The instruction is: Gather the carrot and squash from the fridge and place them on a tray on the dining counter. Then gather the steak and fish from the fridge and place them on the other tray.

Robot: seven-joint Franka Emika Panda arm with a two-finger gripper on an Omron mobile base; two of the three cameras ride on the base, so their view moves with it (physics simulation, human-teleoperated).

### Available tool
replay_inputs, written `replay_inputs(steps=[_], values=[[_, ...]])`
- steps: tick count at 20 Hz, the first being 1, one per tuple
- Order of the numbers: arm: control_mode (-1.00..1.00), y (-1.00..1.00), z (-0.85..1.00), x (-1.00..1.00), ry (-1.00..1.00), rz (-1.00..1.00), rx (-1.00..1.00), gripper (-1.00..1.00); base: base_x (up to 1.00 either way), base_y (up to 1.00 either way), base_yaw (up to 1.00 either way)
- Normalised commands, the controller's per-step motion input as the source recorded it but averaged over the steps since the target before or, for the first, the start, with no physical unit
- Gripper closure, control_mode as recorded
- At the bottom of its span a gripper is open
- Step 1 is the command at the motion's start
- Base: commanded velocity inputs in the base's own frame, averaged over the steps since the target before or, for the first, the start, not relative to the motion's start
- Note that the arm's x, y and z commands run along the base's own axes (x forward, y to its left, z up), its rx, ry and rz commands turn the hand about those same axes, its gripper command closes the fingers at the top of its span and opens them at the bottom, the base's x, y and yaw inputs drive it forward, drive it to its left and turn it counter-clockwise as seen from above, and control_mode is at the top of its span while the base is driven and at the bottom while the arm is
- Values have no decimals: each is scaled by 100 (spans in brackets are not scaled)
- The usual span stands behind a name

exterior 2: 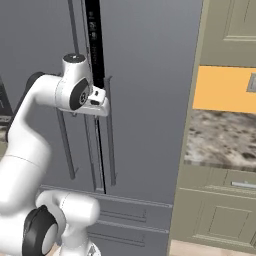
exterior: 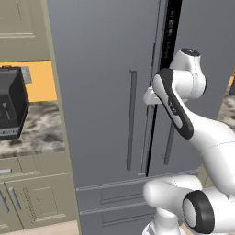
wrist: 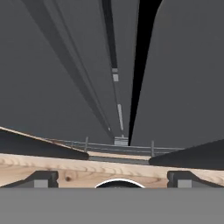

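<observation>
At fridge (exterior: pixel 105 92) front | 2 door handles (exterior: pixel 132 119) | fingers (wrist: pixel 41 178) spread wide, empty.

No legible text, labels, brands, numbers or signs appear on any surface; markings are too blurred to read.

We are in a home kitchen. Before us stands a tall grey fridge (exterior: pixel 105 92) with two upper doors, long vertical handles (exterior: pixel 131 119) and drawers (exterior: pixel 114 197) below. On either side we see olive-green cabinets (exterior 2: pixel 225 220) with panelled fronts, a speckled stone countertop (exterior 2: pixel 222 137) above them, and an orange wall (exterior 2: pixel 222 90) behind. A dark appliance (exterior: pixel 11 103) sits on the countertop at the left. Under the fridge we see a pale wooden floor (wrist: pixel 65 173).
</observation>
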Motion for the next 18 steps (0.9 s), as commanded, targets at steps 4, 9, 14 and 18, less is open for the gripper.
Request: replay_inputs(steps=[4, 9, 14, 18], values=[[100, 0, 0, 0, 0, 0, 0, -100, -22, 20, 0], [100, 0, 0, 0, 0, 0, 0, -100, -31, 21, 0], [-100, 1, 0, -27, -19, 1, -5, -100, -2, 5, 0], [-100, -3, -1, -98, -53, 0, -13, -100, 0, 0, 0]])
